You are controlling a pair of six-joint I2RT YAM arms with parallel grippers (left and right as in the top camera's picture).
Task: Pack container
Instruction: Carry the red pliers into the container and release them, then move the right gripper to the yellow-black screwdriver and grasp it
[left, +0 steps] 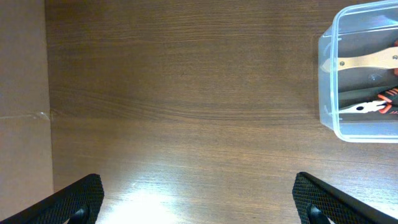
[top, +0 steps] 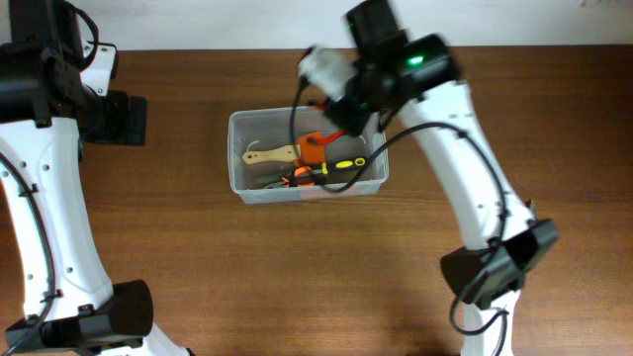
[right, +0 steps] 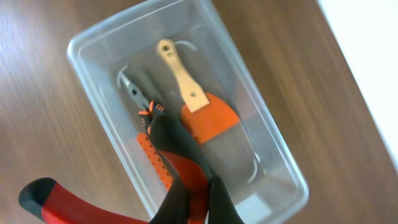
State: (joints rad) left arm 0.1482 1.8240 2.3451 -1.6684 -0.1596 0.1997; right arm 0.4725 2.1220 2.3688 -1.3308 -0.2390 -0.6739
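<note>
Fingers [right: 186, 196] of the right arm are pinched shut on a red-handled tool [right: 68, 200], whose black-tipped grip juts out to one side. They hang over the container [top: 259, 127], which sits mid-table [top: 297, 267].

The bin still holds a wooden-handled scraper [right: 186, 81], needle-nose pliers [right: 132, 87] and a yellow-and-black screwdriver [top: 341, 165]. The step in hand looks like taking this tool out from among them.

To do it well, turn the wrist so the tool runs along the bin's long side. Then carry it clear of the walls before letting go, so the jutting handle does not catch the rim or perch on the scraper. The bare table beside the bin seems the best landing spot.

The left arm's fingers [left: 81, 198] are spread wide and hold nothing. They sit well apart from the bin and need not move.
</note>
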